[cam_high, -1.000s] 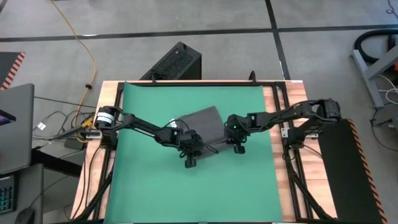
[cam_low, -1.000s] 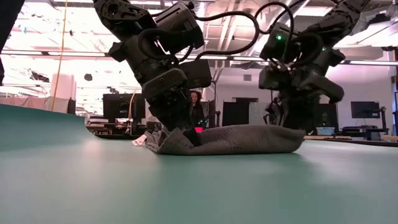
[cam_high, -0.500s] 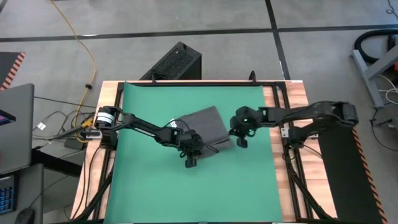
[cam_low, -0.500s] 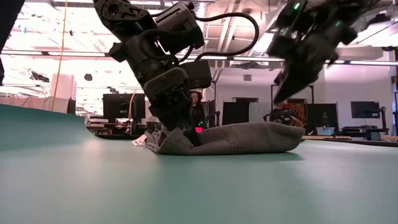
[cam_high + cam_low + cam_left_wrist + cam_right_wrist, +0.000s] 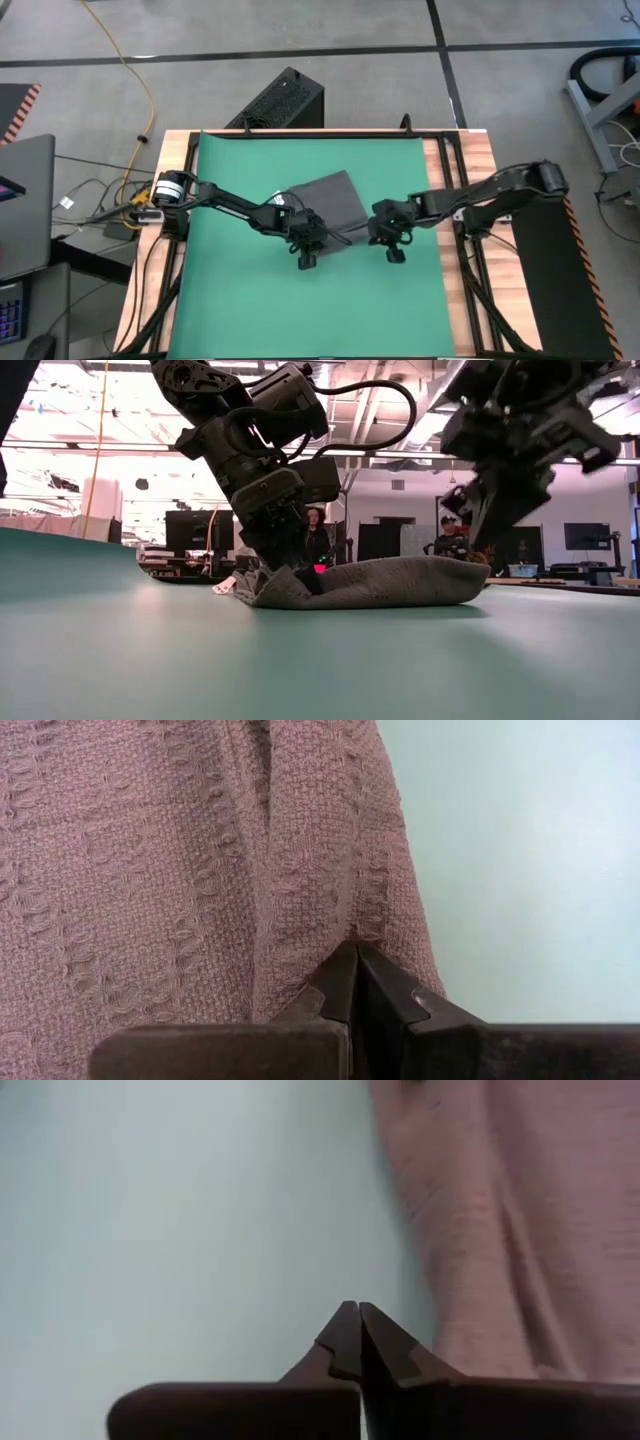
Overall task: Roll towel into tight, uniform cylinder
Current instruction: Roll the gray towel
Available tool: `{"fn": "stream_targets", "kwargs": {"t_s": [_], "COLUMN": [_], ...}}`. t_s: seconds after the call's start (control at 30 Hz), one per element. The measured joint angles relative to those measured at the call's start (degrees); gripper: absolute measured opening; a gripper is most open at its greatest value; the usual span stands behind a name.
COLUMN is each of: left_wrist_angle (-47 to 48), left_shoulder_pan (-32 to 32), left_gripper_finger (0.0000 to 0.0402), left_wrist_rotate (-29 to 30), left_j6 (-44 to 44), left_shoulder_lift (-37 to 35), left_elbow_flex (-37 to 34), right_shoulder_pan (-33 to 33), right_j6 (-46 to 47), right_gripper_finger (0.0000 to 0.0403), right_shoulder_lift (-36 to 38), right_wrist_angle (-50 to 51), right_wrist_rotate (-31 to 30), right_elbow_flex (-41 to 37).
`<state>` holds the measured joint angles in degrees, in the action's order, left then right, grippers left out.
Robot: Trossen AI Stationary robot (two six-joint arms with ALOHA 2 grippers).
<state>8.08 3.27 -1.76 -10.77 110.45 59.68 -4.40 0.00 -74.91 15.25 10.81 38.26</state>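
Little rolling was shown as done: the towel (image 5: 335, 205) lay folded and low on the mat (image 5: 250, 300), no cylinder formed. One edge was pinched in the closed left jaws (image 5: 355, 965). The right jaws (image 5: 355, 1325) were closed on nothing, just beside the towel's other edge, above the mat.

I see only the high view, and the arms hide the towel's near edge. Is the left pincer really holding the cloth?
Observer: Yes. The left wrist view shows the left pincer shut on a fold at the edge of the towel.
Operator: And the right pincer, does it hold something?
Observer: No. Its wrist view shows the right pincer shut on nothing, over bare green mat beside the towel.
Operator: Does it touch the mat?
Observer: No; the low view shows it raised above the towel's end.
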Motion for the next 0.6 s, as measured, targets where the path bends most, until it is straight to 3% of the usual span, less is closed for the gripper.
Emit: {"fn": "stream_targets", "kwargs": {"t_s": [0.23,0.6], "left_wrist_angle": [0.0,0.02], "left_shoulder_pan": [-0.02,-0.02], "left_gripper_finger": [0.0,0.0], "left_wrist_rotate": [-0.36,-0.42], "left_j6": [0.19,1.49], "left_shoulder_lift": [0.0,0.0], "left_elbow_flex": [0.0,0.0], "right_shoulder_pan": [2.95,10.58], "right_j6": [-2.16,-6.6], "right_gripper_finger": [0.002,0.0017], "right_shoulder_lift": [-5.54,-6.18], "right_wrist_angle": [-2.5,-2.79], "right_wrist_rotate": [-0.05,0.32], "right_elbow_flex": [0.0,2.29]}}
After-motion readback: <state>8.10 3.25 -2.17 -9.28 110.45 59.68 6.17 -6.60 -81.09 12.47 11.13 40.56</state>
